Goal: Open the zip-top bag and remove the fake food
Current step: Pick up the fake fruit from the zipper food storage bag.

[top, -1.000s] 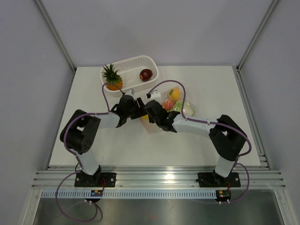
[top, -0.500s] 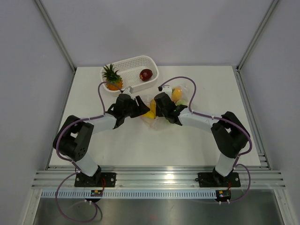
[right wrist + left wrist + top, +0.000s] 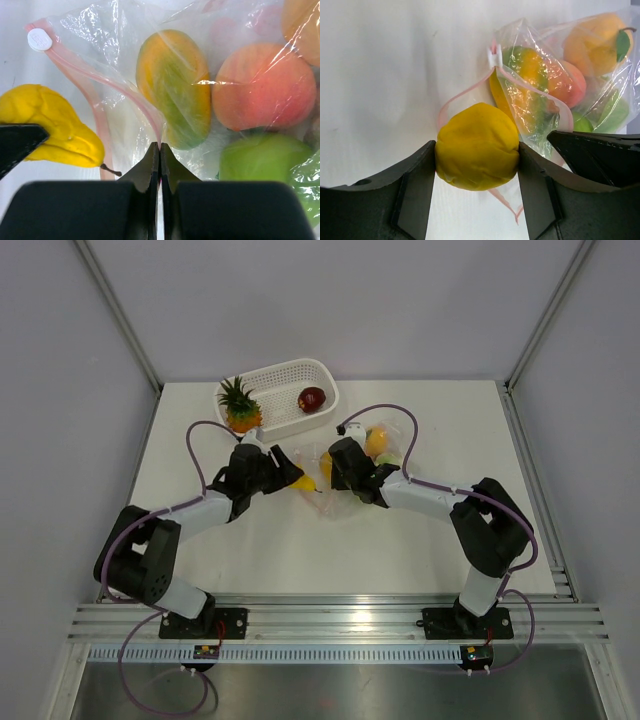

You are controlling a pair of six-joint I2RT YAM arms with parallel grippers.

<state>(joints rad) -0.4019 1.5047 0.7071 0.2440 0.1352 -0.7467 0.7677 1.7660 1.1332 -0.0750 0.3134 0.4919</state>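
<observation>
The clear zip-top bag lies at mid-table with its pink zip strip parted. Still inside it are a mango-coloured piece, a peach, a green apple and an orange. My right gripper is shut on the pink strip at the bag's mouth. Just left of the mouth, my left gripper is shut on a yellow pear-shaped fake food, holding it above the table; the top view shows it too.
A white perforated basket stands at the back of the table. It holds a pineapple and a dark red piece. The white slider tab sits at the end of the strip.
My left gripper has drawn back to the left with the yellow piece, out of the bag's mouth. The right gripper shifted toward the bag early on and has since stayed still.
</observation>
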